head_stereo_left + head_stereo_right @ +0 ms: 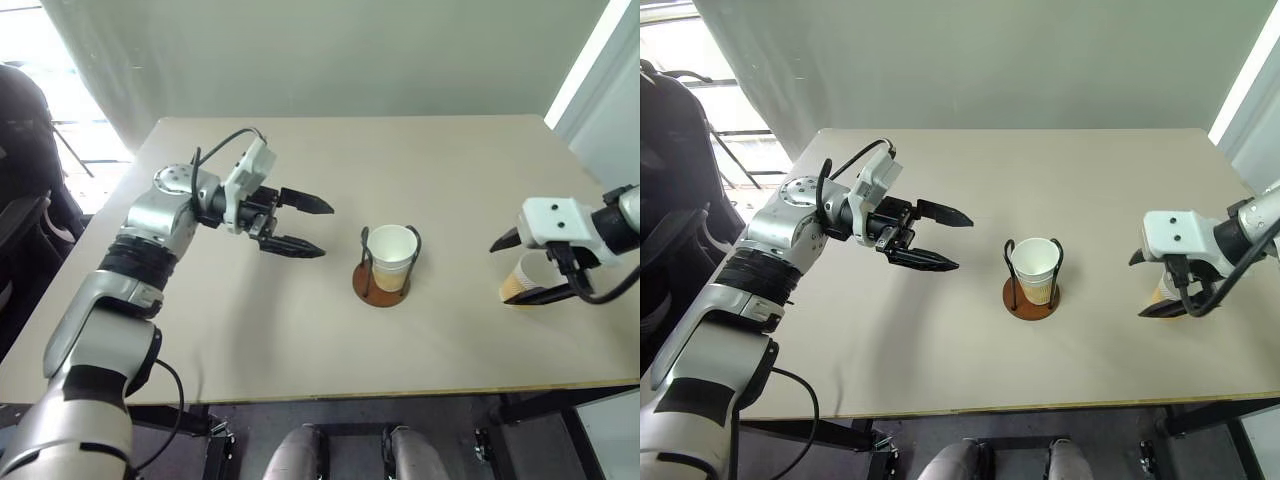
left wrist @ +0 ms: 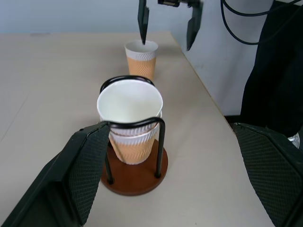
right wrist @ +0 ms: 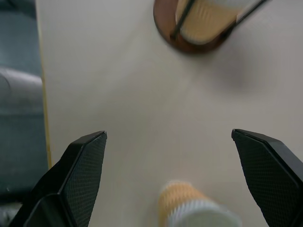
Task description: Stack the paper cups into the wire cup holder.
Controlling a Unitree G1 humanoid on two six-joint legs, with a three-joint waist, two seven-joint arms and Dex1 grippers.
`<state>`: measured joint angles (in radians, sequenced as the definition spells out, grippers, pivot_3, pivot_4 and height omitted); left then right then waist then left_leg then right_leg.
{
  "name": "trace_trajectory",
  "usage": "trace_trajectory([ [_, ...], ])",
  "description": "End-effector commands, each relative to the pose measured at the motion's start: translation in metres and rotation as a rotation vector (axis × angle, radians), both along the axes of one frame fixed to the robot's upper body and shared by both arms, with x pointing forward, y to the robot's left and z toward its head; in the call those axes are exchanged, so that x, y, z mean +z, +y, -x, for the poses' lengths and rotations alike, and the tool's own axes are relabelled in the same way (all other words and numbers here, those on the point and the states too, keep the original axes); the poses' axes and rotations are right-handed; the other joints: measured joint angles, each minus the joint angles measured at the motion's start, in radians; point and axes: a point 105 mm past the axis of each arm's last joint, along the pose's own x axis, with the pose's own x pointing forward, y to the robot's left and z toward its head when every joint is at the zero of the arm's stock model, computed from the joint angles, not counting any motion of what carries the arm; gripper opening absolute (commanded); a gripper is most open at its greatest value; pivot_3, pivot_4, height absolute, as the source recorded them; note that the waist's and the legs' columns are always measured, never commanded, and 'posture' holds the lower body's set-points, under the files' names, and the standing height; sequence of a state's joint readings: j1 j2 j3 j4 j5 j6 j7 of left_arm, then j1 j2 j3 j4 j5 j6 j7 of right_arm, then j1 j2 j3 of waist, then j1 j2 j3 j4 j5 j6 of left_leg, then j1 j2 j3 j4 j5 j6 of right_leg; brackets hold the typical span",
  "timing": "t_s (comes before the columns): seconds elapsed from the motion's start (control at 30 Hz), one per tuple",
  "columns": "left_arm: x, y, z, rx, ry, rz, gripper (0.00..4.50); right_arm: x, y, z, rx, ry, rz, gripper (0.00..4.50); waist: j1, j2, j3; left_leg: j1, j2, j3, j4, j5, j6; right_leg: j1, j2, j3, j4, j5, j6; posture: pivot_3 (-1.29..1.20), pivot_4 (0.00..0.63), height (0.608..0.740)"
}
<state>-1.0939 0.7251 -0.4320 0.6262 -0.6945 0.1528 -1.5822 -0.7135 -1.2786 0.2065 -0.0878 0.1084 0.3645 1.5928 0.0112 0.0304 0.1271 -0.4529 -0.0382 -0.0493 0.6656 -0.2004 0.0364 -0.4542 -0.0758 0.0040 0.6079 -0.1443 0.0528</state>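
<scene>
Worktop (image 1: 300, 340): beige, carries all task items.
My left gripper (image 1: 300, 223): above worktop, left of wire cup holder, pointing toward it, fingers spread apart, nothing held.
My right gripper (image 1: 1160, 285): near right worktop edge, pointing down, fingers spread apart above loose cup.
Wire cup holder (image 1: 383, 283): mid-worktop, upright, brown disc base.
Stacked paper cups (image 2: 131, 120): nested inside holder, upright.
Loose paper cup (image 2: 141, 59): standing on worktop, well right of holder.

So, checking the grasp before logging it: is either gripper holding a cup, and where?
Nothing is held: left gripper and right gripper are both open, the right above the loose paper cup.
</scene>
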Motion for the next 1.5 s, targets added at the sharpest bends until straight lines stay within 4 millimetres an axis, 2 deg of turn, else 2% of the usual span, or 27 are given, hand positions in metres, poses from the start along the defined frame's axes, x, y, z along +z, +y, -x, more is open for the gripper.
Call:
trace_trajectory([
  [0.03,0.017,-0.001,0.007,-0.051,-0.061,0.020,4.50,0.008,-0.019,-0.002,-0.021,-0.048,0.063,4.34,0.000,0.000,0.000,0.000,0.000,0.000,0.000,0.000,0.001,0.000,0.000,0.000,0.000,0.000,0.000,0.00,0.150,0.740],
  [0.13,0.017,0.000,0.007,-0.048,-0.060,0.016,4.50,0.008,-0.027,-0.002,-0.033,-0.045,0.086,4.34,0.000,0.000,0.000,0.000,0.000,0.000,0.000,-0.004,0.010,0.000,0.000,0.000,0.000,0.001,0.000,0.00,0.150,0.740],
  [0.5,0.020,0.002,0.006,-0.043,-0.079,0.033,4.50,-0.017,-0.068,-0.007,-0.073,-0.011,0.232,4.34,0.001,0.000,0.000,0.000,-0.001,-0.001,0.002,-0.003,0.011,0.002,0.000,0.000,0.000,0.002,0.001,0.00,0.150,0.740],
  [0.67,0.021,0.002,0.006,-0.044,-0.084,0.041,4.50,-0.026,-0.074,-0.010,-0.069,-0.005,0.258,4.34,0.000,0.000,0.000,0.000,-0.001,-0.001,0.002,-0.003,0.012,0.002,0.000,0.000,0.000,0.003,0.001,0.00,0.150,0.740],
  [0.87,0.022,0.004,0.006,-0.038,-0.082,0.039,4.50,-0.033,-0.071,-0.017,-0.047,-0.009,0.274,4.34,-0.001,0.000,0.000,0.001,0.000,-0.001,0.002,-0.003,0.012,0.002,0.000,0.000,0.000,0.003,0.001,0.00,0.150,0.740],
  [1.0,0.021,0.005,0.006,-0.034,-0.077,0.033,4.50,-0.036,-0.065,-0.020,-0.018,-0.012,0.277,3.45,-0.001,0.000,0.000,0.000,0.000,-0.001,0.002,-0.003,0.012,0.002,0.000,0.000,0.000,0.004,0.001,0.00,0.150,0.740],
  [1.3,0.020,0.006,0.005,-0.026,-0.073,0.022,4.50,-0.036,-0.064,-0.021,0.005,-0.002,0.303,0.05,-0.001,0.000,0.000,0.000,0.000,-0.001,0.002,-0.003,0.012,0.002,0.000,0.000,-0.001,0.004,0.001,0.00,0.150,0.740],
  [1.5,0.017,0.007,0.005,-0.023,-0.069,0.012,4.50,-0.032,-0.065,-0.019,0.013,-0.006,0.318,0.02,-0.001,0.000,0.000,0.000,0.000,-0.001,0.002,-0.003,0.012,0.003,0.000,0.000,-0.001,0.004,0.001,0.00,0.150,0.740],
])
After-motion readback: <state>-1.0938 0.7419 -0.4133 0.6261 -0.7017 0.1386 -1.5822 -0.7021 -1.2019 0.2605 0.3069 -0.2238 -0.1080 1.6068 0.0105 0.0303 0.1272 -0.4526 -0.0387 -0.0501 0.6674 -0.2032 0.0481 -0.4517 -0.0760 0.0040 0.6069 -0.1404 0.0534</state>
